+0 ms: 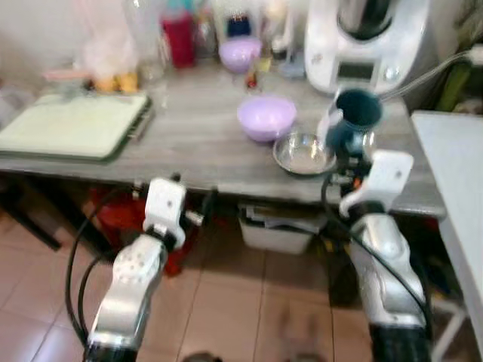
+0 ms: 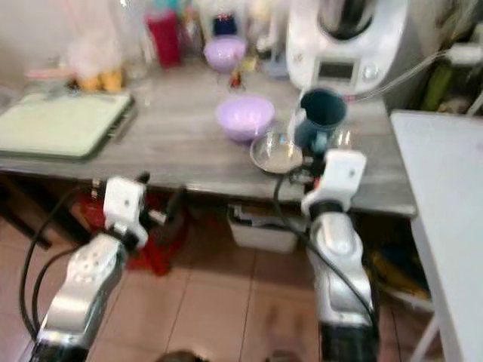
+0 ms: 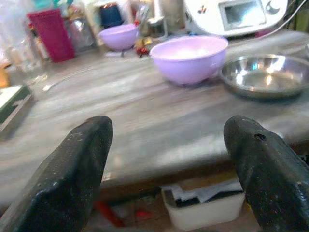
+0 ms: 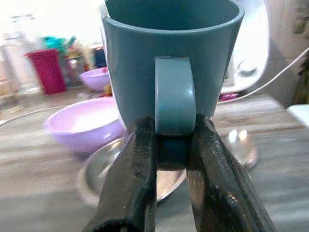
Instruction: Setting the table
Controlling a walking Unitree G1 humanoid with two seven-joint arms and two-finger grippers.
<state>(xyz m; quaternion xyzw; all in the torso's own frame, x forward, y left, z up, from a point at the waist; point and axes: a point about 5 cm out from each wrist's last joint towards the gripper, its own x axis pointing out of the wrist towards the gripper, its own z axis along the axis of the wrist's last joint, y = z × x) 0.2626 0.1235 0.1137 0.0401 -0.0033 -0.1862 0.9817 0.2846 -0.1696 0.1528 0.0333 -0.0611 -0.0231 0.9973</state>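
My right gripper (image 4: 171,145) is shut on the handle of a teal mug (image 4: 169,63), held upright above the grey wooden table (image 1: 189,143) near its front edge. Just below the teal mug (image 1: 355,117) lies a shallow steel dish (image 1: 303,154), and a lilac bowl (image 1: 266,117) stands to its left. A second lilac bowl (image 1: 239,53) sits further back. My left gripper (image 3: 169,159) is open with nothing between its fingers, held low at the table's front edge, facing the lilac bowl (image 3: 189,57) and the steel dish (image 3: 265,75).
A white kitchen machine (image 1: 370,41) stands at the back right, and a red container (image 1: 179,38) and jars at the back. A green-edged board (image 1: 72,124) lies on the left. A white table (image 1: 453,181) is at the right. A white bin (image 1: 279,230) sits under the table.
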